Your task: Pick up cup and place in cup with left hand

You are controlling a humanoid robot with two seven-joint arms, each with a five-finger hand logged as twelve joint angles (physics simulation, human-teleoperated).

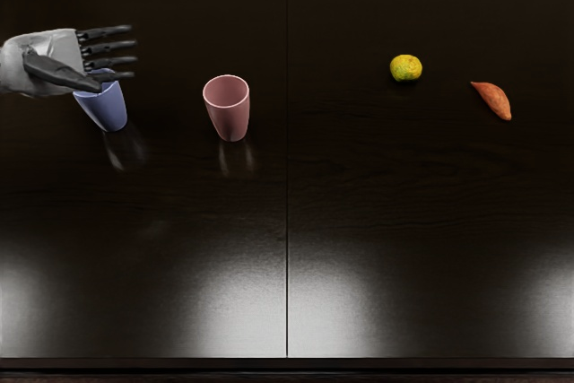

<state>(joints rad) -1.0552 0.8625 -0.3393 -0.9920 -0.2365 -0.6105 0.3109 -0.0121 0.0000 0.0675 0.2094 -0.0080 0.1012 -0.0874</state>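
In the head view, the blue, smooth-walled tapered cup stood under and just beside the robot's left hand, whose thumb and fingers hid part of its mouth, so its contents could not be told. The pink, smooth-walled tapered cup stood upright to the hand's right, apart from it, its round mouth facing up and its inner wall showing. Well to the hand's right on the dark, glossy wooden table lay a round yellow fruit and, beyond it, a pointed orange-red sweet potato. Both cups narrowed towards the base. The hand was released, fingers outstretched; whether it touched the blue cup was unclear.
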